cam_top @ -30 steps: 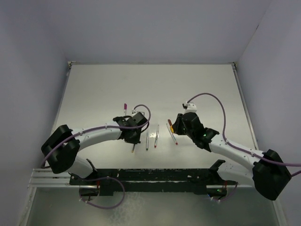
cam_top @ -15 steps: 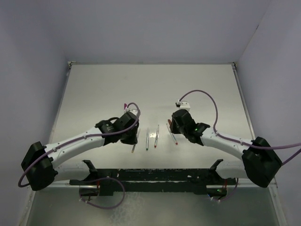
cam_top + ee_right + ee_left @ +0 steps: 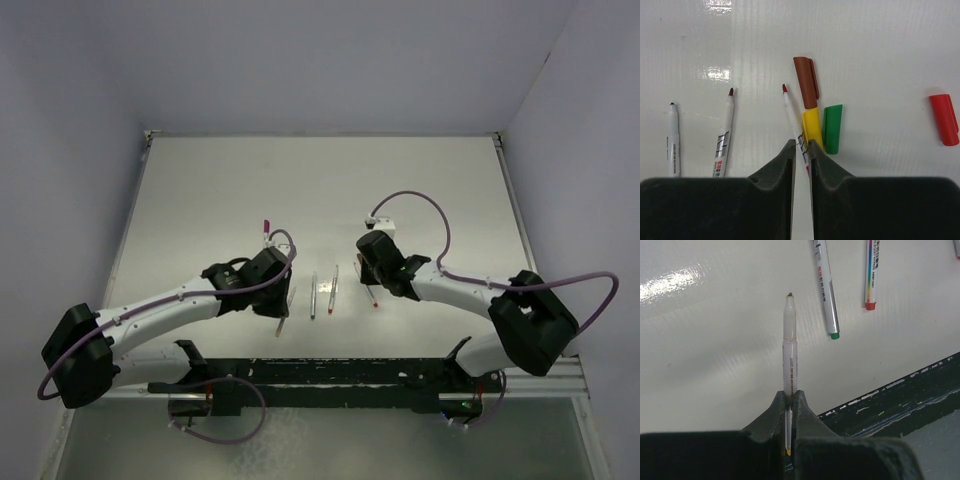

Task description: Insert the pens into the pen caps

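Note:
My left gripper (image 3: 790, 394) is shut on a silver-grey pen (image 3: 789, 347) and holds it above the table, its brownish tip pointing away. It shows in the top view (image 3: 285, 303) too. My right gripper (image 3: 800, 142) is low over a red-tipped pen (image 3: 792, 112) that lies on the table. Its jaws stand a narrow gap apart, either side of the barrel. Just right of that pen lie a dark red cap (image 3: 806, 81), a yellow cap (image 3: 812, 126) and a green cap (image 3: 832, 128). A red cap (image 3: 944, 119) lies farther right. A magenta cap (image 3: 266, 226) lies behind the left gripper.
Two loose pens lie side by side between the grippers (image 3: 313, 298) (image 3: 332, 290). In the left wrist view they show as a green-ended pen (image 3: 826, 290) and a red-ended pen (image 3: 871, 275). The black rail (image 3: 320, 372) runs along the table's near edge.
The left arm has shifted a little over the table, its gripper still carrying the pen. The right gripper has moved down over the red-tipped pen, which has not moved.

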`<move>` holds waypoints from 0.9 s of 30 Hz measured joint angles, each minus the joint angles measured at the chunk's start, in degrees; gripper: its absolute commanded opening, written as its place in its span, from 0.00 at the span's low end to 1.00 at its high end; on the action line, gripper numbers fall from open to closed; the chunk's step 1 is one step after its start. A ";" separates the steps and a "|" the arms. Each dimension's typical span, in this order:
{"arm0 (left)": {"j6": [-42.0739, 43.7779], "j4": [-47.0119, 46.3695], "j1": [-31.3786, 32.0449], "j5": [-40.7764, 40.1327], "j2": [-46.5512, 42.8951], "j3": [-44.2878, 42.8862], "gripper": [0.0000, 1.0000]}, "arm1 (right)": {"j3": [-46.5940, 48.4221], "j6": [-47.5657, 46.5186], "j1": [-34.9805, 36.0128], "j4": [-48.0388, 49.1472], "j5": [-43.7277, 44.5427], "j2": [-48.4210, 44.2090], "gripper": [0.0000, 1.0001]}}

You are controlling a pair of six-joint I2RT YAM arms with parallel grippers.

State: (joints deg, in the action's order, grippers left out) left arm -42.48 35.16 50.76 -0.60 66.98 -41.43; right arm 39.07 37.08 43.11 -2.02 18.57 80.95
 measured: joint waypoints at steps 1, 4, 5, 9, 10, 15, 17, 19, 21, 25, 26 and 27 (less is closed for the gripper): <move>0.00 -0.04 0.00 0.02 0.00 0.15 0.00 | 0.13 0.00 0.00 -0.26 0.17 0.37 0.18; 0.00 -0.39 0.00 0.09 0.00 0.59 0.00 | 0.46 0.00 0.00 -0.70 0.85 1.14 0.19; 0.02 -0.52 0.00 0.07 0.00 0.74 0.00 | 0.61 -0.02 0.00 -0.74 1.25 1.44 0.19; 0.02 -0.96 0.00 0.15 0.26 1.05 0.00 | 1.57 -0.20 0.00 -1.31 1.95 2.78 0.21; 0.00 -1.20 0.00 0.17 0.39 1.05 0.00 | 1.86 -0.22 0.00 -1.38 2.12 3.17 0.21; 0.02 -1.75 0.00 0.22 0.72 1.05 0.00 | 2.49 -0.44 -0.11 -1.55 2.99 4.76 0.22; 0.02 -1.81 0.00 0.22 0.85 1.05 0.00 | 2.49 -0.59 -0.28 -1.57 2.99 5.31 0.22; 0.02 -1.92 0.00 0.22 1.16 1.05 0.00 | 2.51 -0.63 -0.44 -1.57 3.02 5.99 0.22; 0.04 -2.01 0.00 0.22 1.38 1.05 0.00 | 2.60 -0.66 -0.50 -1.57 3.02 6.47 0.22; 0.04 -2.25 0.00 0.22 1.49 1.05 0.00 | 3.13 -0.68 -0.70 -1.53 2.97 7.37 0.22; 0.04 -2.34 0.00 0.22 1.53 1.05 0.00 | 3.17 -0.68 -0.70 -1.44 2.97 7.54 0.22; 0.04 -2.43 0.00 0.24 1.57 1.05 0.00 | 3.23 -0.68 -0.74 -1.36 2.95 7.63 0.22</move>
State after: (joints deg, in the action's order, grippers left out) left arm -42.44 32.73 50.76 -0.36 68.55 -40.38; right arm 42.30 36.40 42.37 -3.38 21.52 88.58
